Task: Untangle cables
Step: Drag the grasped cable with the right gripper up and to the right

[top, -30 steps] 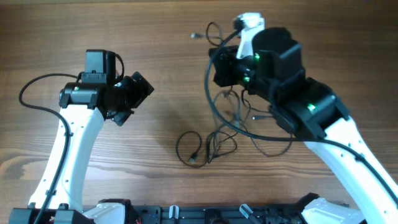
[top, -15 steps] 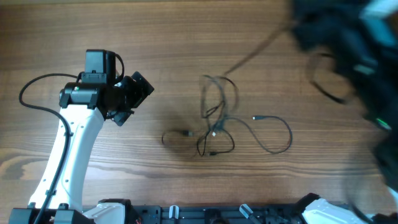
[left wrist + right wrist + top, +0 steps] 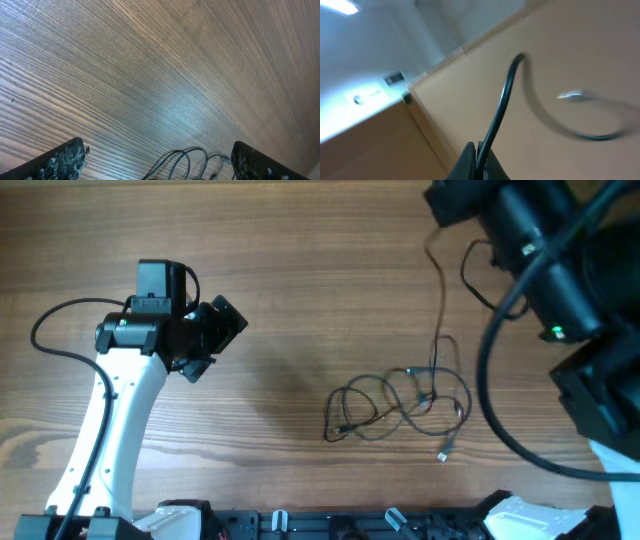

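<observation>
The cables [image 3: 400,405] lie as a loose bunch of thin dark loops on the wooden table, right of centre, with a silvery plug [image 3: 443,452] at the near edge of the bunch. One strand [image 3: 439,300] rises from the bunch toward the top right, where my right arm [image 3: 545,270] looms close to the camera. My right gripper [image 3: 481,150] is shut on a dark cable [image 3: 502,100] that curves away to a silvery plug [image 3: 572,94]. My left gripper [image 3: 218,340] stands open at the left, well clear of the bunch. Between its fingertips [image 3: 156,150] only a few cable loops [image 3: 182,161] show, farther off.
The right arm's own thick black cable [image 3: 495,380] arcs over the table's right side, near the bunch. The left arm's thick cable [image 3: 60,315] loops at the far left. A dark rail [image 3: 320,525] runs along the front edge.
My right arm swung up and away from the table's middle to the top right, drawing a strand out. The bunch was dragged to the right and spread. The left arm stayed put.
</observation>
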You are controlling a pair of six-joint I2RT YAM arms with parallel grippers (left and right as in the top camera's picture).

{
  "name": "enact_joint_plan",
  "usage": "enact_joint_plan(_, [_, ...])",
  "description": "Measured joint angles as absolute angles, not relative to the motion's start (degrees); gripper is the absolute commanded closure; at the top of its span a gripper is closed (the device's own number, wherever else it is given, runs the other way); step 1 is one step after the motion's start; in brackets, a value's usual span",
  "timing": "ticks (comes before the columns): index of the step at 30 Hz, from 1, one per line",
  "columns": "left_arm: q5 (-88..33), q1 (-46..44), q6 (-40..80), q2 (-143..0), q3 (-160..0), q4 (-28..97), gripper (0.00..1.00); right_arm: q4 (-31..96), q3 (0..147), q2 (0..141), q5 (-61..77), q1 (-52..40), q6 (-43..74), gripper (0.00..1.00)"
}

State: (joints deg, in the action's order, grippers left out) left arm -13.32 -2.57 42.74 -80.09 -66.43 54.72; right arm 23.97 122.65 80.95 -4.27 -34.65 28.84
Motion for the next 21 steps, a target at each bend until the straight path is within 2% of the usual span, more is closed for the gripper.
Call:
enact_joint_plan(7, [-13.3, -2.6, 42.7, -80.1, -66.4, 54.9, 0.04, 21.9, 133.5, 78.6, -10.5, -34.7, 24.5, 0.95])
enact_joint_plan(10, [-13.3, -2.6, 42.7, -80.1, -66.4, 54.9, 0.04, 30.3, 137.9, 76.8, -18.2, -34.7, 21.0, 0.95])
enact_joint_plan(15, [-13.3, -2.6, 42.7, -80.1, -66.4, 54.9, 0.04, 52.2, 140.3, 75.9, -33.7, -34.7, 17.7, 0.95])
enact_joint_plan(18, [-13.3, -2.6, 42.7, -80.1, -66.4, 54.9, 0.05, 62.7, 140.2, 80.3, -37.0, -34.7, 17.4, 0.95])
enact_joint_plan(21, [-13.3, -2.6, 42.7, -80.1, -66.4, 54.9, 0.05, 67.9, 139.8, 87.5, -35.7, -34.6, 17.7, 0.96])
